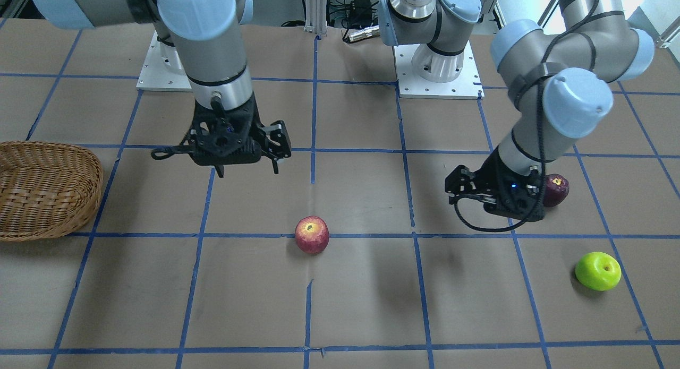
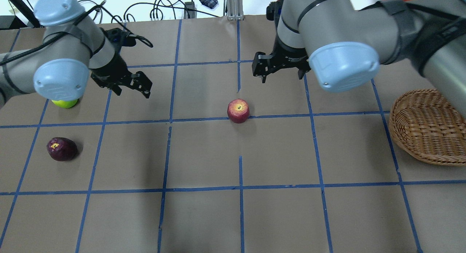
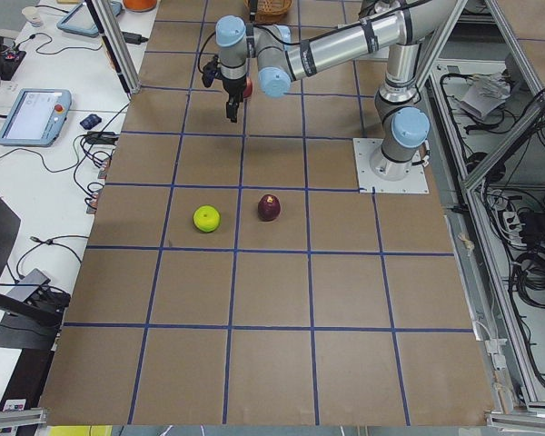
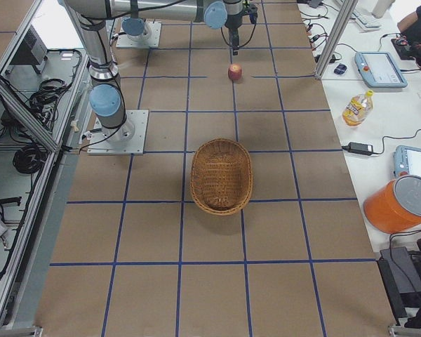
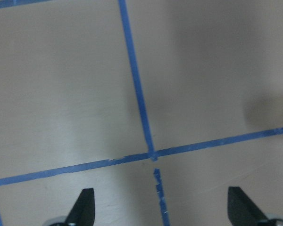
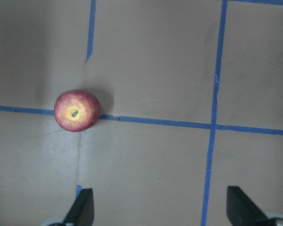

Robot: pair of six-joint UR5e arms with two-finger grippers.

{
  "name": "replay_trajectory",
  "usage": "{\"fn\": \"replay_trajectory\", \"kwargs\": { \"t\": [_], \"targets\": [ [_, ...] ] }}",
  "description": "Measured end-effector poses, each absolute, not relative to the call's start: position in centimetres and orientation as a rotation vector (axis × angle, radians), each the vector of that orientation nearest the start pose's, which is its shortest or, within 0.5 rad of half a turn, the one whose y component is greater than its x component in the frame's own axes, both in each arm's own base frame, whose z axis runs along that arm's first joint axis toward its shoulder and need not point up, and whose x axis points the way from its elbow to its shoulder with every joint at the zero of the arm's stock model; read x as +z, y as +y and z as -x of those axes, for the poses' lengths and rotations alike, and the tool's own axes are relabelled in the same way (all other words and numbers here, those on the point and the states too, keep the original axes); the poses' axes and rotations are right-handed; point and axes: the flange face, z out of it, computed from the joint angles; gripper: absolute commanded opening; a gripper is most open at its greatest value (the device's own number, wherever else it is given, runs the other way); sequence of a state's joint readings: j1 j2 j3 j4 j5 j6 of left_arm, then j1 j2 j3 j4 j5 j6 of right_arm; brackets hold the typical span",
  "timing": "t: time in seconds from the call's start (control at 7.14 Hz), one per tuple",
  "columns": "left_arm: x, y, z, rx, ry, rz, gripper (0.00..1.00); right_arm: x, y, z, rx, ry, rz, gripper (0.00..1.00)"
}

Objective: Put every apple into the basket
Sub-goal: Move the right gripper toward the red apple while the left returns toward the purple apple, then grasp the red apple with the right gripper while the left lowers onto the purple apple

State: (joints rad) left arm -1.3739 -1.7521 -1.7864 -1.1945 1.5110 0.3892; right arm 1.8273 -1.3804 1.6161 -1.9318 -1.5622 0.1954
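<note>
The red apple (image 2: 238, 110) lies near the table's middle on a blue line; it also shows in the front view (image 1: 312, 234) and the right wrist view (image 6: 77, 110). My right gripper (image 2: 280, 69) hangs open and empty above the table, beyond the red apple and a little toward the basket (image 2: 426, 125). The dark purple apple (image 2: 62, 149) and the green apple (image 2: 64, 103) lie on the left side; my left arm's elbow partly hides the green one. My left gripper (image 2: 133, 83) is open and empty, above bare table to the right of the green apple.
The table is brown paper marked with a blue tape grid (image 2: 171, 119). The wicker basket (image 1: 45, 188) holds nothing that I can see. The arm base plates (image 1: 438, 82) stand at the robot's edge. Cables and devices lie beyond the far edge (image 2: 174, 7).
</note>
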Motion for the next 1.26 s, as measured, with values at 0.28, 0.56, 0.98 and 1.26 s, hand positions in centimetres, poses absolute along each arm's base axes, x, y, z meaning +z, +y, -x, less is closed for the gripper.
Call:
{"fn": "replay_trajectory", "kwargs": {
  "t": [0.28,0.56,0.98,1.26],
  "targets": [
    [32.5,-53.7,-3.2,0.047,3.149,-0.366,1.0,35.4,-53.5,-31.2,-0.196,3.094,0.076,1.0],
    [30.4,-51.4,-9.4,0.112,3.13,-0.444,1.0,29.9,-54.6,-34.2,-0.227,3.128,0.102,1.0],
    [26.4,-49.1,-17.4,0.135,3.142,-0.482,1.0,21.9,-56.7,-35.8,-0.245,3.139,0.117,1.0],
    [24.1,-48.5,-18.8,0.127,3.136,-0.497,1.0,19.7,-56.9,-36.1,-0.211,3.127,0.121,1.0]
  ]
}}
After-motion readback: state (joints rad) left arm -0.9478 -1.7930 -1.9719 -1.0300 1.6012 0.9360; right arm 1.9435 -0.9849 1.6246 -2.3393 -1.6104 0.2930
